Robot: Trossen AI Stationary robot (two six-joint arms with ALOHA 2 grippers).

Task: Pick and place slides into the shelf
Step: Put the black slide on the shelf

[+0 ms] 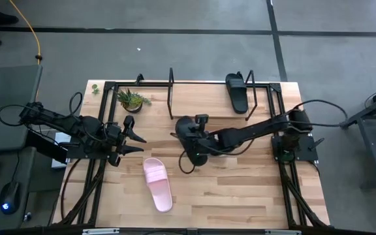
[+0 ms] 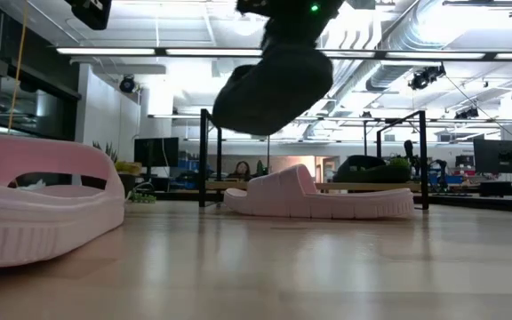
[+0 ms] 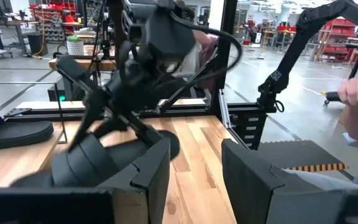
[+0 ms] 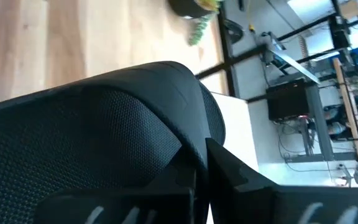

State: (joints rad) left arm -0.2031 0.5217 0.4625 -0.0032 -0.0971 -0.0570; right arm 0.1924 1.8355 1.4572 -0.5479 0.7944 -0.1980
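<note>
My right gripper (image 1: pixel 192 132) reaches over the table's middle and is shut on a matte black slide (image 2: pixel 272 87), which hangs in the air. In the right wrist view its textured strap (image 4: pixel 104 130) fills the lower left of the picture. A second black slide (image 1: pixel 237 93) lies on the shelf (image 1: pixel 175 83) at the far edge, toward its right end. One pale pink slide (image 1: pixel 157 184) lies sole down near the table's near edge. The low view shows another pink slide (image 2: pixel 318 196) farther off, in front of the shelf. My left gripper (image 1: pixel 134 138) waits open at the left, touching nothing. My right gripper comes from above, pointing down, and holds the black slide at its wide strap (image 4: pixel 185 143). The strap itself hides where the fingers (image 4: pixel 241 177) meet it. The slide is lifted clear of the table and hangs tilted below the gripper (image 2: pixel 296 13), one end lower.
A small potted plant (image 1: pixel 133 99) stands at the shelf's left end. Upright black rods (image 1: pixel 171 91) rise from the shelf's frame. Bare wooden tabletop (image 1: pixel 240 189) lies right of the pink slide. A person's hand (image 3: pixel 353 93) shows beyond the table's right side.
</note>
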